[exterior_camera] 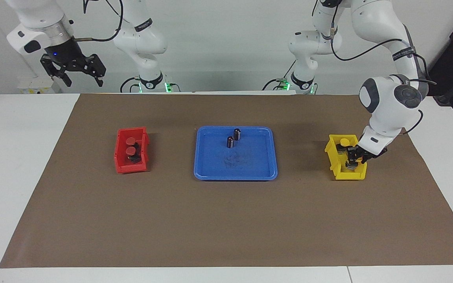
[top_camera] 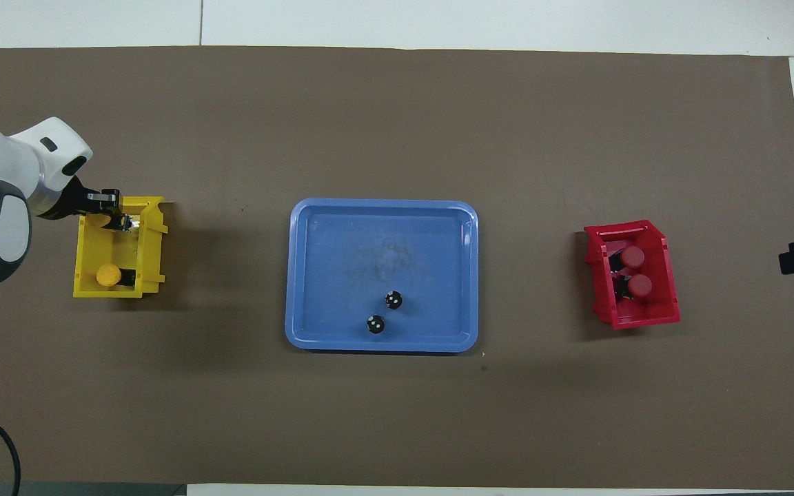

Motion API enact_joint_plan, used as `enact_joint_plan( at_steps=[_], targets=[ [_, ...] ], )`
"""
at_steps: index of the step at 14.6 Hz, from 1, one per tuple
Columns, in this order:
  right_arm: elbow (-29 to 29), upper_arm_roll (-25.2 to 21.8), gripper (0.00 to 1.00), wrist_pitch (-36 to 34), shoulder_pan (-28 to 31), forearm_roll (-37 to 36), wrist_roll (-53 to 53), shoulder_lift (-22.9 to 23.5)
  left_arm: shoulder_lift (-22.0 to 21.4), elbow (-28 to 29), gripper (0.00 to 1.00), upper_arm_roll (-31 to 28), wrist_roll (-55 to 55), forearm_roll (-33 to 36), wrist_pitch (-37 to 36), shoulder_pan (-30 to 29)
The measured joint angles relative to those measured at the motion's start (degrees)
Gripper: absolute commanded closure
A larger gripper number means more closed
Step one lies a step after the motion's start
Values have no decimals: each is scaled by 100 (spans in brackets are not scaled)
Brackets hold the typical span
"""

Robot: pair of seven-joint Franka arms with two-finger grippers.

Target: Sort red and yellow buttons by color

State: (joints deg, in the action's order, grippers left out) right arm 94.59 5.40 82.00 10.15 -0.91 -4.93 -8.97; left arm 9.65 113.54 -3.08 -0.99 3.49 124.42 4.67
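The left gripper (exterior_camera: pixel 354 158), low in the yellow bin (exterior_camera: pixel 330 151) at the frame's right, hides its load (grip unclear). A hasty lift could drag the bin. The right gripper (exterior_camera: pixel 78 74) waits open, upper left.

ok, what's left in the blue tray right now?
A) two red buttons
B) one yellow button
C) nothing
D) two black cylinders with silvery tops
D: only the two black cylinders stand in the blue tray; both red buttons sit in the red bin, and a yellow button lies in the yellow bin, where the left gripper reaches.
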Motion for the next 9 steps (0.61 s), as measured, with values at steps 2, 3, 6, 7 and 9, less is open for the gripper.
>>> enact_joint_plan(
  at_steps=[2, 3, 6, 7, 9],
  targets=[
    [0, 0, 0, 0, 0, -2, 0, 0, 7, 74, 93, 0, -3, 0, 157, -10],
    [0, 0, 0, 0, 0, -3, 0, 0, 20, 135, 81, 1, -6, 0, 250, -21],
    [0, 0, 0, 0, 0, -6, 0, 0, 60, 399, 53, 4, -10, 0, 639, -63],
    [0, 0, 0, 0, 0, -7, 0, 0, 71, 414, 51, 4, -10, 0, 648, -66],
    [0, 0, 0, 0, 0, -8, 0, 0, 71, 405, 47, 7, -10, 0, 648, -66]
  ],
)
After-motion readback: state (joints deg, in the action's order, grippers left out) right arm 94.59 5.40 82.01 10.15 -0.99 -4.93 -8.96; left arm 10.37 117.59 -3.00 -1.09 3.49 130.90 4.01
